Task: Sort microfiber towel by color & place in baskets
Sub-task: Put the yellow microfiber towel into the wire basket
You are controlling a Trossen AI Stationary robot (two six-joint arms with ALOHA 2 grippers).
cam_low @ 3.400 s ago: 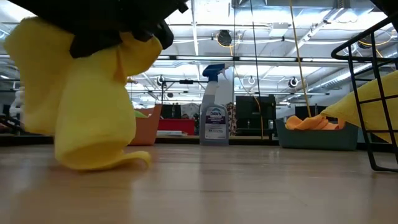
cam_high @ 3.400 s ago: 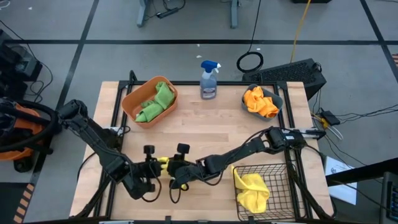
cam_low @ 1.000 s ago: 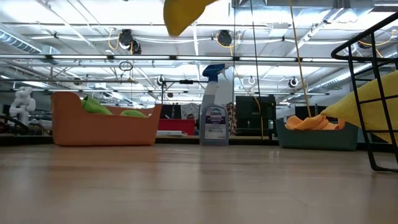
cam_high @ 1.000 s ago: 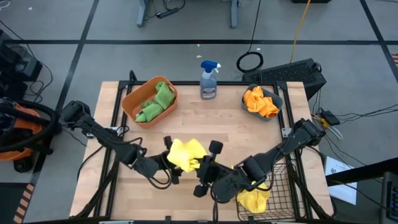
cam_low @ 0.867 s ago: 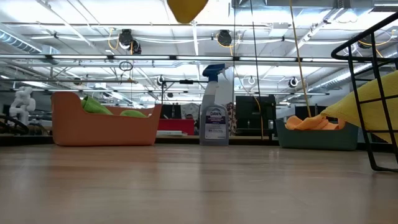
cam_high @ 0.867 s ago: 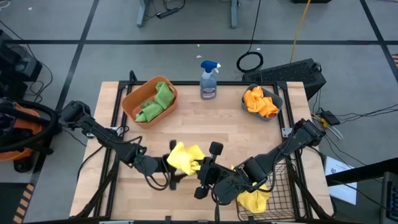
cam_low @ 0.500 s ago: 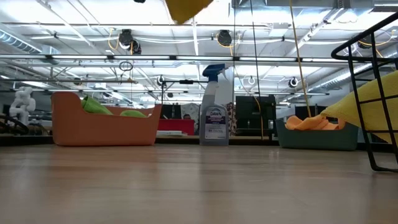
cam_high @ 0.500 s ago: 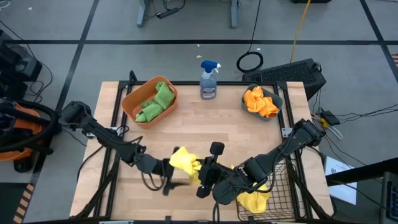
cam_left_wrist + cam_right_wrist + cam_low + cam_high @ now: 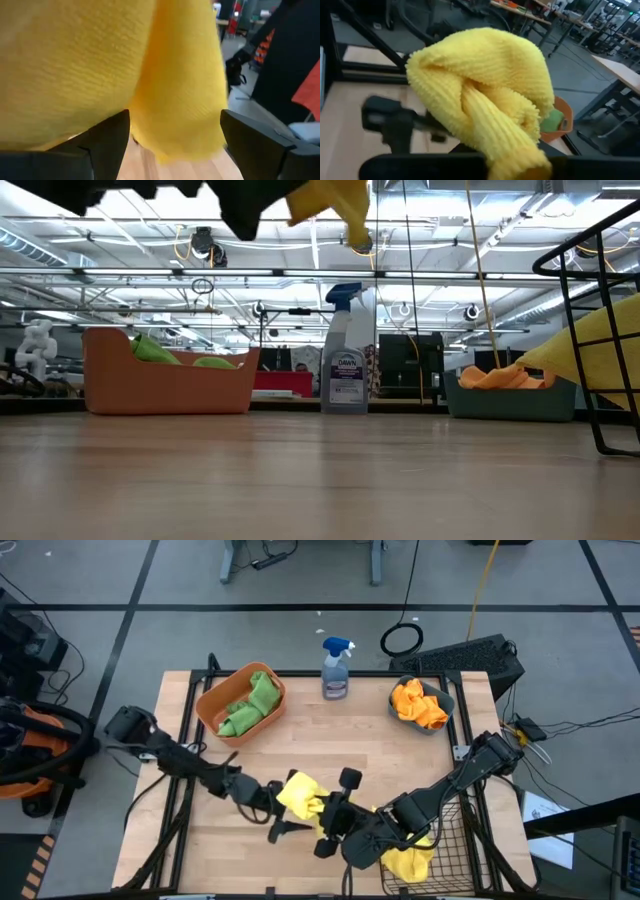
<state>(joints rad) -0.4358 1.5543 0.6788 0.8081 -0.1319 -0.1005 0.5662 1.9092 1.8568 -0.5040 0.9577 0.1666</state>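
A yellow microfiber towel (image 9: 302, 792) hangs bunched in the air over the table's near middle, and my right gripper (image 9: 322, 808) is shut on it. My left gripper (image 9: 283, 820) stands open just left of it. In the left wrist view its two fingers sit on either side of the towel's hanging part (image 9: 175, 100). The low view shows the towel (image 9: 325, 202) high above the tabletop. Green towels lie in the orange tub (image 9: 240, 703), orange ones in the teal bin (image 9: 420, 703), and another yellow one (image 9: 405, 862) in the black wire basket (image 9: 430, 825). My right gripper pinches a gathered fold of the yellow towel (image 9: 502, 155) between its two fingers, several layers thick. The bunch bulges out past the fingers. The towel is lifted clear of the table. Whether my left gripper touches the towel, I cannot tell.
A blue-topped spray bottle (image 9: 337, 668) stands at the far middle, between tub and bin. The wire basket fills the near right corner under the right arm. Bare wood lies in the table's middle (image 9: 340, 740).
My left gripper has risen a little and gone toward the table's right and near edge, up to the towel, rolling and tipping to level as it went, still open. The towel has risen clear of the table in my right gripper, and its left part now spreads out beside the gripper.
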